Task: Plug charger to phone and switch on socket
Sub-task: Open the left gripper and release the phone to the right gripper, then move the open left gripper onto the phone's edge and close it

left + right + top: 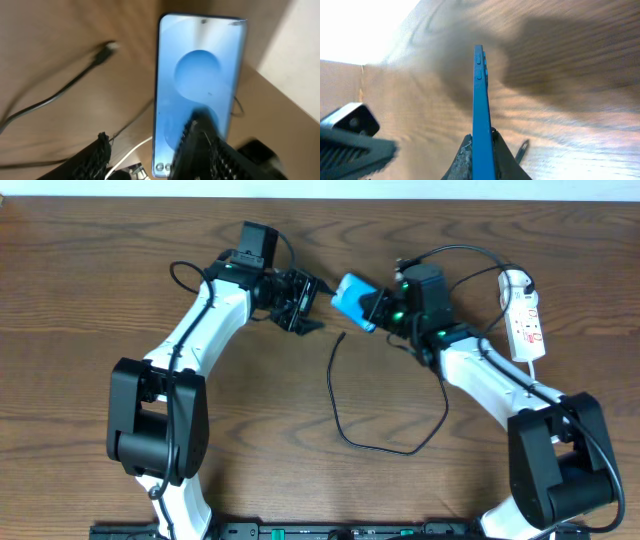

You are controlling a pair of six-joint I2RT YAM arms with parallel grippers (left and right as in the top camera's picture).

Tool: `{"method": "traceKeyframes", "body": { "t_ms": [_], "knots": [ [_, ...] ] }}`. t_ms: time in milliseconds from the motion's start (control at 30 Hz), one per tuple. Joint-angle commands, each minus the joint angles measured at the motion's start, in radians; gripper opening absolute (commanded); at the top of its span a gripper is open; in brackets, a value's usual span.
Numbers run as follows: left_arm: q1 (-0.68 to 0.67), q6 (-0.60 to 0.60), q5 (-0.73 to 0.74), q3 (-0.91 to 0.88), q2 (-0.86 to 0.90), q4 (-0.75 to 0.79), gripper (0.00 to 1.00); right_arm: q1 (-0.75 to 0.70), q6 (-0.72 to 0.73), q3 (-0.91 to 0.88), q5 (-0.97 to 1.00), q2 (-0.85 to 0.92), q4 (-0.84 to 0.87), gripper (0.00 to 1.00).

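Toward the far edge of the brown wooden surface (100, 280), near its middle, the right hand (480, 150) is clamped on the phone (352, 298) and holds it lifted and tilted. The right wrist view shows the phone edge-on, its blue side with small buttons rising straight up from between two dark fingers. Facing the phone is the left hand (305, 305), its jaws apart and holding nothing. In the left wrist view one black textured finger (200, 145) overlaps the lower part of the bright blue screen, but blur makes it unclear whether it touches. The charger (335, 400), a thin black cable, lies loose across the middle of the surface. Its small plug tip rests on the wood just nearside of the phone, apart from it, and the cable curves toward the near edge, then back up under the right arm. The socket (525, 320), a white strip with red marks, lies by the right edge toward the far right corner.
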Motion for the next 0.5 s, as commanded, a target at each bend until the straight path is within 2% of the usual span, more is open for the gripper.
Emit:
{"method": "traceKeyframes", "body": {
  "t_ms": [0, 233, 467],
  "knots": [
    [0.032, 0.1, 0.106, 0.006, -0.016, 0.085, 0.64, -0.024, 0.12, 0.014, -0.021, -0.069, 0.033, 0.01],
    [0.077, 0.12, 0.268, 0.006, -0.016, 0.332, 0.64, -0.034, 0.314, 0.015, -0.017, -0.135, 0.16, 0.02],
    [0.099, 0.116, 0.344, 0.006, -0.016, 0.417, 0.64, -0.025, 0.529, 0.015, 0.018, -0.146, 0.237, 0.01]
  ]
}}
